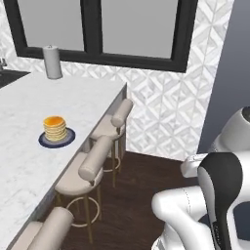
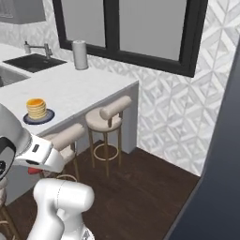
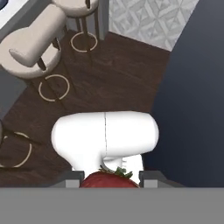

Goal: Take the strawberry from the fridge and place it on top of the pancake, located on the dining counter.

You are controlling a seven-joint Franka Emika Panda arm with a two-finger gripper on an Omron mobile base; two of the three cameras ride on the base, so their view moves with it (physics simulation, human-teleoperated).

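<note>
One strawberry (image 3: 108, 179) sits clenched in the end effector (image 3: 109, 181) (high above the wood floor, well short of the pancake (image 1: 54, 128)), so keep it clear of the stools (image 1: 83, 171) when crossing onto the marble surface (image 1: 29, 161) beside that stack.

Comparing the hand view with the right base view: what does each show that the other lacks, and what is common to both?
Hand view alone: the green leaves of the strawberry sitting between the end effector fingertips, which are shut on it.

Right base view alone: the pancake stack on its dark plate on the dining counter, a paper towel roll, a sink with tap, and the black-framed window.

Both: the red strawberry, beige stools over dark wood floor and the patterned white wall.
</note>
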